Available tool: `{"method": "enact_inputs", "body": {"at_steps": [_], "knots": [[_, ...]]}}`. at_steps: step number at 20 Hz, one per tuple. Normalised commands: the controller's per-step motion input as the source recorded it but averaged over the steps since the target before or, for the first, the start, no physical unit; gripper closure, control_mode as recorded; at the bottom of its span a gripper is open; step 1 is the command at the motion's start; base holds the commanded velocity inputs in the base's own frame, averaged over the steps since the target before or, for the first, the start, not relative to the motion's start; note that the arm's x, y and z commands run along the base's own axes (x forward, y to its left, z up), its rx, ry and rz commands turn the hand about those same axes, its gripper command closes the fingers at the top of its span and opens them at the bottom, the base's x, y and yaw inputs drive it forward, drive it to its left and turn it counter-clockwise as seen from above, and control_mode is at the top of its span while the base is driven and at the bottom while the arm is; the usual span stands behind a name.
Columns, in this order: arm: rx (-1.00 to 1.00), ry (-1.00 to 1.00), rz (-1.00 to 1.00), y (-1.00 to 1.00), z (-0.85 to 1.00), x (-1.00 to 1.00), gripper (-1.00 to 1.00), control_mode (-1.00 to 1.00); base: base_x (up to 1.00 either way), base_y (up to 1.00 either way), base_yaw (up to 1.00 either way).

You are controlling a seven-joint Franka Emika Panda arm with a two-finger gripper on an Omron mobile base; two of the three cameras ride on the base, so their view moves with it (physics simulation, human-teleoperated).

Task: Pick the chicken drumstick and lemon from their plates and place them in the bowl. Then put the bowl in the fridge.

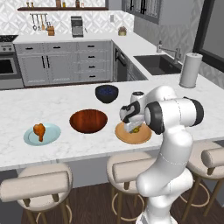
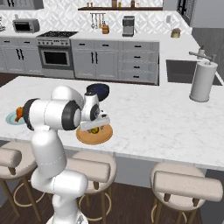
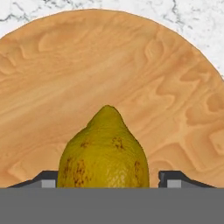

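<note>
On the tan plate [image 3: 131,65], at six o'clock in our hand view, our gripper [image 3: 105,179] straddles the lemon [image 3: 104,151], fingers apart either side, ready to close.

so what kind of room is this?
A rendered home kitchen: oven with stovetop, sink set in the counter, and a marble island with bar stools.

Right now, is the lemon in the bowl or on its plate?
On its plate: the lemon lies on the wooden plate, between the gripper's fingertips; the bowl is empty.
</note>
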Motion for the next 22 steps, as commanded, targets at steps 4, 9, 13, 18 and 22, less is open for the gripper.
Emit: {"method": "enact_inputs", "body": {"at_steps": [4,9,13,18,22], "knots": [[0.0,-0.05,0.03,0.0,-0.03,0.0,1.0,-1.0,0.0,0.0,0.0],[0.01,-0.07,0.15,0.53,0.46,-0.03,1.0,-1.0,0.0,0.0,0.0],[0.09,0.0,0.18,1.0,0.84,-0.01,1.0,-1.0,0.0,0.0,0.0],[0.14,0.0,0.18,1.0,0.68,0.34,1.0,-1.0,0.0,0.0,0.0],[0.12,0.01,0.04,0.89,0.12,0.63,1.0,-1.0,0.0,0.0,0.0]]}}
